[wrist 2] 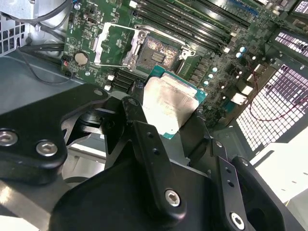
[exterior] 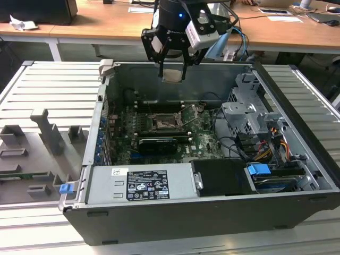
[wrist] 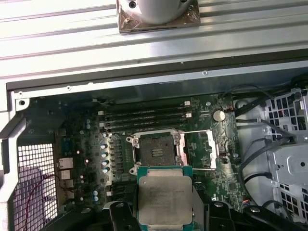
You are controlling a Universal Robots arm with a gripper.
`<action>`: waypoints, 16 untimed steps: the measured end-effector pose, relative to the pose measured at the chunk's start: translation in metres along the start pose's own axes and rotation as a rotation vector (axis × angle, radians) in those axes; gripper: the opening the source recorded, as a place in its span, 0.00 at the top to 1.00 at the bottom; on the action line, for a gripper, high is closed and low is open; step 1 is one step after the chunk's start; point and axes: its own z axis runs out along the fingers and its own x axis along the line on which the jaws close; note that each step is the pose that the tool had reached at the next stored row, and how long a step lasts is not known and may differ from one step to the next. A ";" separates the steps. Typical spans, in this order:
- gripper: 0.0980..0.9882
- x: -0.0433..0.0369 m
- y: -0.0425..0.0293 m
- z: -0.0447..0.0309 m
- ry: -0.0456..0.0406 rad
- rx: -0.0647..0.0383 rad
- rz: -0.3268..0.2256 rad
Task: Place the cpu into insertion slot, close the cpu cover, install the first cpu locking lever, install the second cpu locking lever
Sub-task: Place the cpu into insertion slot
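Gripper (exterior: 172, 73) matte black, built of angular linkage bars; wrist housing (exterior: 171, 18) black, rounded, with a small blue light (exterior: 180, 14); pale grey camera block (exterior: 204, 29) mounted at its side; black and blue cables (exterior: 240, 38) run from it; second wrist view: finger links (wrist 2: 144, 142) black, flat, pinned with silver socket-head screws (wrist 2: 172, 197).

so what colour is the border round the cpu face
Teal green around the cpu, clearest in the first wrist view.
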 end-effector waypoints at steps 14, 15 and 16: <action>0.50 0.0000 0.0000 0.0001 -0.0044 -0.001 0.049; 0.50 0.0000 0.0000 0.0000 -0.0046 -0.001 0.052; 0.50 0.0000 0.0000 0.0001 -0.0049 -0.001 0.055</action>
